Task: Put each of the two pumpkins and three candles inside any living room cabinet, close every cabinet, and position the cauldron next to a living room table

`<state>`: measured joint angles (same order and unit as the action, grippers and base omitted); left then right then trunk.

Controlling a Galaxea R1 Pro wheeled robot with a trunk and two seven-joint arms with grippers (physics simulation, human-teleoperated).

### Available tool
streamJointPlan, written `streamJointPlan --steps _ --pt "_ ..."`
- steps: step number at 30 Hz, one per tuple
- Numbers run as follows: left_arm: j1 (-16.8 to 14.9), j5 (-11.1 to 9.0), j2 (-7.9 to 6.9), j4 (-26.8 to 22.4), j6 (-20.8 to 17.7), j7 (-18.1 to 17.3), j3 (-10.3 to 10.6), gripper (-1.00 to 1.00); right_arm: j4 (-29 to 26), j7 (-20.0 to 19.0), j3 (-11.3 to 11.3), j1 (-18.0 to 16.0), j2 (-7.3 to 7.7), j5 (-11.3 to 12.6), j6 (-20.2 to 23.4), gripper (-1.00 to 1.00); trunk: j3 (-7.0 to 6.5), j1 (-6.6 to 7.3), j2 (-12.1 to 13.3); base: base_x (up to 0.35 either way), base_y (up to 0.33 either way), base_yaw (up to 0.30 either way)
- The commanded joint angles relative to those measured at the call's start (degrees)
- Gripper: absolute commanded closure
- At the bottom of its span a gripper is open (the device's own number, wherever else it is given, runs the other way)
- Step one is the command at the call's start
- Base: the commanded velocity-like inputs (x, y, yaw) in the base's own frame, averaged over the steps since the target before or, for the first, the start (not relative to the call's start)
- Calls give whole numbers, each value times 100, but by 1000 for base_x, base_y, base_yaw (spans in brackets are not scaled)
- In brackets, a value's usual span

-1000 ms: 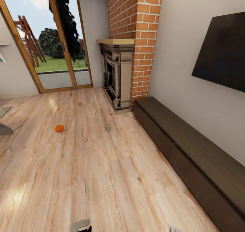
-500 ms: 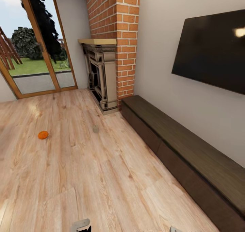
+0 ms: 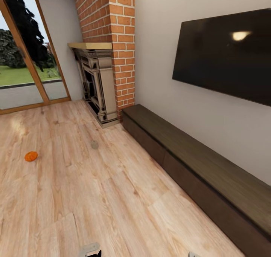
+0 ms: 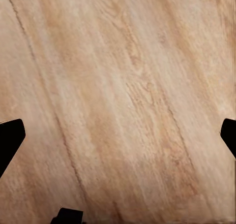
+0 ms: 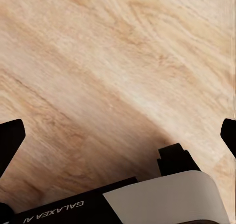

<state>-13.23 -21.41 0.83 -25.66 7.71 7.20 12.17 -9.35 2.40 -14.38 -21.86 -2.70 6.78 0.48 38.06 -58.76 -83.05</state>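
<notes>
Rightward the view has swung; small round orange pumpkin (image 3: 31,156) lies on floor (image 3: 113,196), both jaws apart.

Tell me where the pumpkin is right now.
In the head view the pumpkin lies on the wood floor at the far left, left of a small grey object and well away from the closed cabinet.

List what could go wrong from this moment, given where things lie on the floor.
1. The pumpkin sits near the head view's left edge; more turning may lose sight of it.
2. The small grey object lies on the open floor; the base might roll over it.
3. The cabinet has handleless closed fronts, so opening a drawer may slip.
</notes>
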Motion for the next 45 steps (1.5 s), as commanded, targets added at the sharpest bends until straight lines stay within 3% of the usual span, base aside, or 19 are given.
streamJointPlan --steps 1,19,27,36,45 --pt "-3 -47 -5 0 25 44 49 -100 -5 17 12 -2 -2 60 5 -100 5 3 -3 -287 0 -277" --pt "-4 -47 7 7 41 44 49 -100 -4 20 6 -2 2 60 5 -100 5 3 -3 -27 0 -278" --pt "-2 -42 13 188 360 44 42 -100 -5 23 6 -2 -2 60 5 -100 5 3 -3 0 0 -278" --pt "-3 347 14 219 443 44 25 -100 -3 24 6 -2 2 66 5 -100 5 3 -3 0 0 -278" --pt "-3 392 14 227 468 44 22 -100 0 24 6 1 -9 63 2 -100 5 3 -3 0 0 -278"
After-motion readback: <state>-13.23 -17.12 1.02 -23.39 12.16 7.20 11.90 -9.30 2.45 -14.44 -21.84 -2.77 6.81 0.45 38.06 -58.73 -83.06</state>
